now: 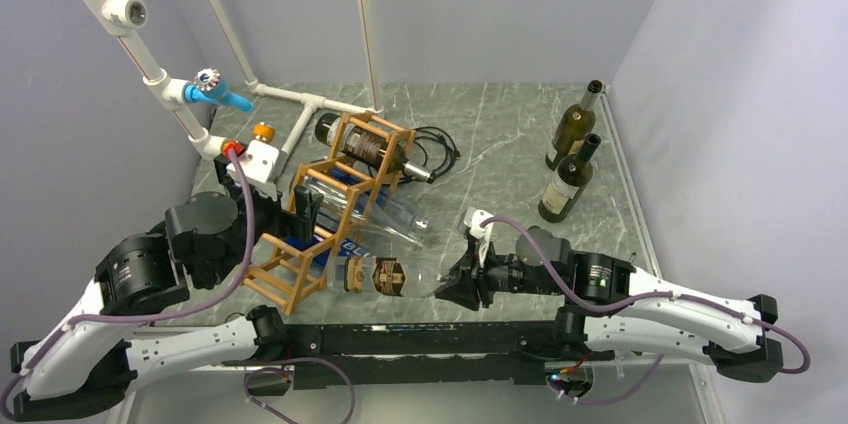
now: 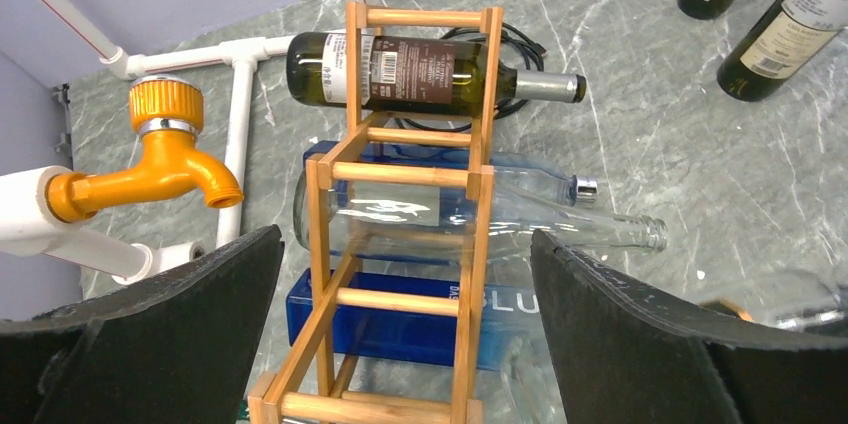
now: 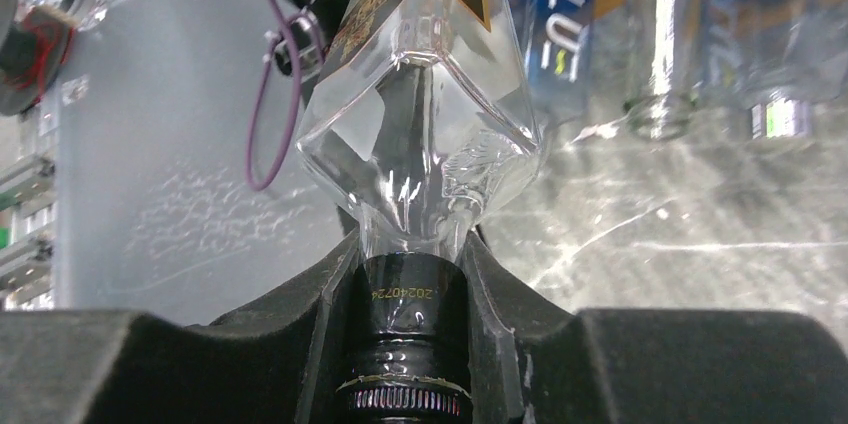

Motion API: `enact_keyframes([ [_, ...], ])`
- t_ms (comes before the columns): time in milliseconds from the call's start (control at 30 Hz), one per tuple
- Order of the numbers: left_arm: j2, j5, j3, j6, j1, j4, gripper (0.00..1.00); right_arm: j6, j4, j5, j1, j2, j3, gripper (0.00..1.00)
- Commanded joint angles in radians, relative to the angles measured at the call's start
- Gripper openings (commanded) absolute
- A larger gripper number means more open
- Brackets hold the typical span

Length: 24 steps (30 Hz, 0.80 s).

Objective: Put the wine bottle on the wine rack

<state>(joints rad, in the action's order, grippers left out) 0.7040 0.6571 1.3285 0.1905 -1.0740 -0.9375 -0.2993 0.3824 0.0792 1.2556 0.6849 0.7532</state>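
The wine rack [image 1: 345, 194] [image 2: 400, 174], a lattice of orange-brown sticks, runs diagonally across the table's left half. A dark wine bottle [image 1: 365, 144] [image 2: 420, 71] lies in its far cell, and clear bottles [image 1: 375, 209] [image 2: 480, 214] lie in the cells below it. My right gripper [image 1: 462, 289] [image 3: 410, 294] is shut on the black-capped neck of a clear faceted bottle [image 1: 385, 276] [image 3: 420, 114]. That bottle lies level, with its base by the rack's near end. My left gripper [image 1: 303, 209] [image 2: 405, 244] stands open in the air at the rack's left side.
Two dark wine bottles [image 1: 575, 124] [image 1: 568, 182] stand at the back right. White pipes with a blue tap [image 1: 215, 89] and an orange tap [image 2: 165, 159] run along the left. A black cable [image 1: 435, 149] lies behind the rack. A blue box-shaped bottle [image 2: 400, 329] lies in the rack.
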Motion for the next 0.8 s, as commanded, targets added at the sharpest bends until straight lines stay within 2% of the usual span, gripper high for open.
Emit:
enact_keyframes([
  [0, 0.017, 0.065, -0.014, 0.04, 0.002, 0.067, 1.0, -0.112, -0.197, 0.106, 0.005, -0.077, -0.013, 0.0],
  [133, 0.038, 0.051, -0.029, 0.064, 0.002, 0.089, 0.99, -0.209, -0.354, 0.085, 0.005, -0.121, -0.12, 0.0],
  [367, 0.101, 0.026, -0.004, 0.093, 0.002, 0.07, 1.0, -0.358, -0.663, 0.014, 0.005, -0.095, -0.275, 0.0],
  [633, 0.066, 0.032, -0.031, 0.099, 0.003, 0.064, 1.0, -0.337, -0.715, 0.023, 0.005, -0.079, -0.247, 0.0],
  [767, 0.044, 0.04, -0.06, 0.118, 0.002, 0.048, 1.0, -0.38, -0.761, 0.011, 0.005, -0.056, -0.254, 0.0],
])
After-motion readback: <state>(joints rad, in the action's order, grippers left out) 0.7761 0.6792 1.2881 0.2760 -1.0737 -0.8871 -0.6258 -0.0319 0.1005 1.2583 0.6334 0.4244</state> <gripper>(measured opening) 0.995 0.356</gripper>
